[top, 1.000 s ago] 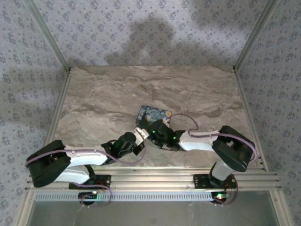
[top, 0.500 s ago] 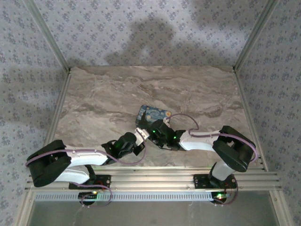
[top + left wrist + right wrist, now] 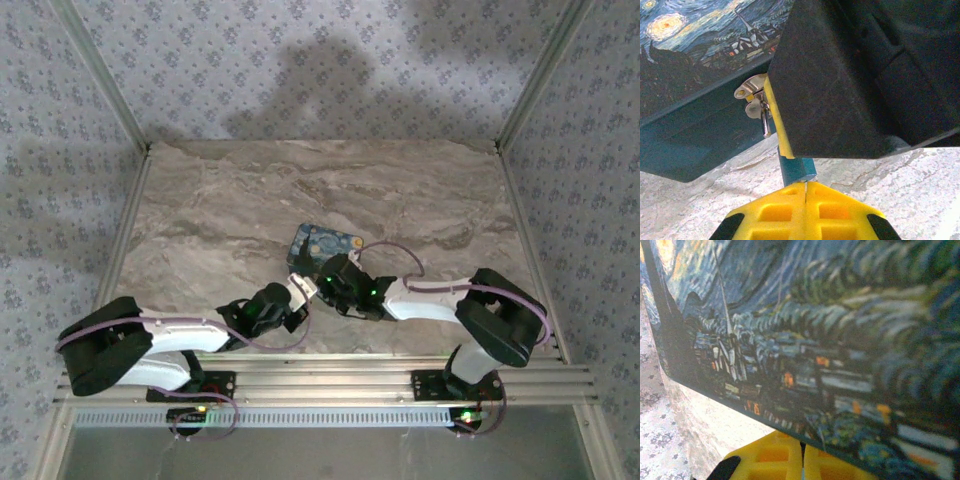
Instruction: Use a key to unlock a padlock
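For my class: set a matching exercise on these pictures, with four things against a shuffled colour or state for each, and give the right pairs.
Things:
1. padlock
2. painted box
3. hasp
4. left gripper

Descriptions:
A. yellow fingers, shut together
B. silvery metal, fixed to the box's side
C. small blue body, just beyond the yellow fingertips
D. swirling night-sky picture on the lid

Pairs: 1-C; 2-D; 3-B; 4-A

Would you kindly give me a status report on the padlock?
Left gripper shut on key, by padlock at box hasp. Right gripper shut, crowding padlock.
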Motion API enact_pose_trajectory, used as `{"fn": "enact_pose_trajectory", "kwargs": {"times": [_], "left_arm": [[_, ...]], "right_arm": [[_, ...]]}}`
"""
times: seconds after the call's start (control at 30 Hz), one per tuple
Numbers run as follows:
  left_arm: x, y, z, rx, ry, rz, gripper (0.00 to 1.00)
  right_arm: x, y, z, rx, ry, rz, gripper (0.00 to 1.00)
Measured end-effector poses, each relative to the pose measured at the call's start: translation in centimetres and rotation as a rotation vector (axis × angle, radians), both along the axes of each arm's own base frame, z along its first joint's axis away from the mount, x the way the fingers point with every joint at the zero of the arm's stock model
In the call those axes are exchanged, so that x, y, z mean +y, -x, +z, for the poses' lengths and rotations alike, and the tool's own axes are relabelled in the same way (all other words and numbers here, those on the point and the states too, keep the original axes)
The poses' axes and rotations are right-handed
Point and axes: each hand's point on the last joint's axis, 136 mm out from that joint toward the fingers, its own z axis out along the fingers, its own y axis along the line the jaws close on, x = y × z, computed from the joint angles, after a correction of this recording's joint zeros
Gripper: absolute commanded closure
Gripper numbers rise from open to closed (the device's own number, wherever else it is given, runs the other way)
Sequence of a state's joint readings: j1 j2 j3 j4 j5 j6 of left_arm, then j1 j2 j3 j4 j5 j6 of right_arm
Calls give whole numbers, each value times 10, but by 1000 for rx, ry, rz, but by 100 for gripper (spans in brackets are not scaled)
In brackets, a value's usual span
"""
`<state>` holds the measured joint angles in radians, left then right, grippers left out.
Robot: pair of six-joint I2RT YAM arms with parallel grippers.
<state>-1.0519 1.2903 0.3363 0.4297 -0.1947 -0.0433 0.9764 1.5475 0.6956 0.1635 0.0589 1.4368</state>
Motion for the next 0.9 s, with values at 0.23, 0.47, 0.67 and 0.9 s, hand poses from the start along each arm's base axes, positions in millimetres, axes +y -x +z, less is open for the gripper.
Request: {"fn": "enact_pose_trajectory", "kwargs": {"times": [0.23, 0.47, 0.67, 0.9], "left_arm": [[2, 2, 18, -10, 76, 21, 65], [17, -3, 49, -29, 209, 85, 62], [30, -9, 60, -10, 257, 136, 61], [37, -12, 51, 59, 295, 182, 62]], "right_arm": [[-13, 1, 12, -34, -5, 15, 100], [-62, -10, 19, -77, 91, 15, 100], [-89, -15, 17, -75, 134, 53, 100], [-111, -14, 8, -19, 180, 67, 100]]}}
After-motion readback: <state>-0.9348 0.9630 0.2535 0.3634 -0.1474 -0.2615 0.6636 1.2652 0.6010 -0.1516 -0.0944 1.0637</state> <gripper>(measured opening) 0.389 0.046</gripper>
